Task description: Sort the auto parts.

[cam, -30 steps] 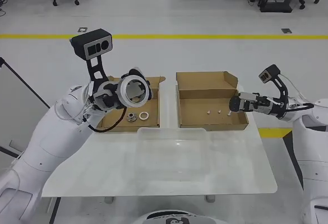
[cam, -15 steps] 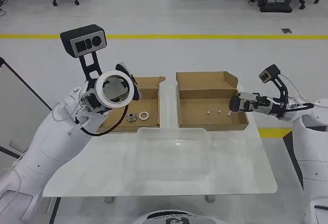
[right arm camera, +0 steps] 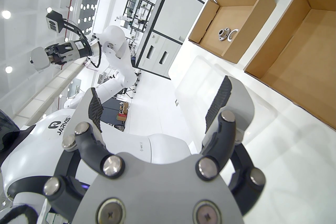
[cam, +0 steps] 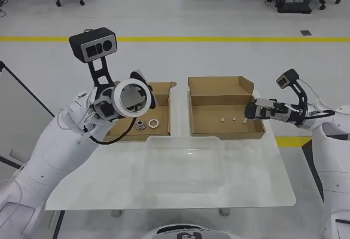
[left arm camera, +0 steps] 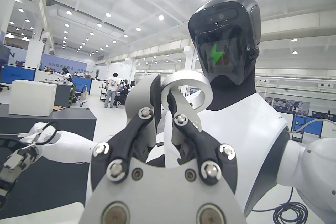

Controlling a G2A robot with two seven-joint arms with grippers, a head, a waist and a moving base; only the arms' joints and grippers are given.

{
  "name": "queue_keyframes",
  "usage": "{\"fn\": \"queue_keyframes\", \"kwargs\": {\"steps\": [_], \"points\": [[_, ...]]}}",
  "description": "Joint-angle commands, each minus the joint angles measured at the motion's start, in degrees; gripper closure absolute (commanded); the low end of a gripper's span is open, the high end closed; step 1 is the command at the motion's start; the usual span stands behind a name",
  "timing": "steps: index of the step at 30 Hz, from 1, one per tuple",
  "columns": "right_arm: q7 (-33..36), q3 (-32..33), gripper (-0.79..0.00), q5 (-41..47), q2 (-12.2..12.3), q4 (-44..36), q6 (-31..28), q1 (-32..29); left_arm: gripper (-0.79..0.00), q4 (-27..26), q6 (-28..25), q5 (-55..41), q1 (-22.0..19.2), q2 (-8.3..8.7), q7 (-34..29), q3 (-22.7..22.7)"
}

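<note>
My left gripper is shut on the wall of a large silver ring, held high in the air. From above, the ring hangs over the left cardboard box. On that box's floor lie a flanged metal part and a small white ring. My right gripper stands open at the right wall of the right cardboard box, nothing between its fingers. A few small white parts lie in that box.
A clear plastic bin sits mid-table in front of both boxes. The white table has bare room along its near edge. A grey cabinet stands left of the table.
My left arm swung the ring to the left, then partway back right, staying over the left box. The right arm has not moved.
</note>
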Motion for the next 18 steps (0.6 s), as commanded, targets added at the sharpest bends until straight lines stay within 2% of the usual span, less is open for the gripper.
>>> {"fn": "queue_keyframes", "kwargs": {"steps": [1,6,11,18], "points": [[0.00,0.00,-0.785,0.00,0.00,0.00,0.00,0.00,0.000,-0.18,3.52,4.62,0.59,0.04,1.07,-1.07],[0.00,0.00,-0.785,0.00,0.00,0.00,0.00,0.00,0.000,-0.38,10.93,18.19,1.58,0.32,2.09,-3.72],[0.00,0.00,-0.785,0.00,0.00,0.00,0.00,0.00,0.000,-0.79,16.32,26.54,2.93,0.20,3.80,-4.32],[0.00,0.00,-0.785,0.00,0.00,0.00,0.00,0.00,0.000,1.66,24.29,37.49,1.32,-0.02,0.77,-3.80]]}}
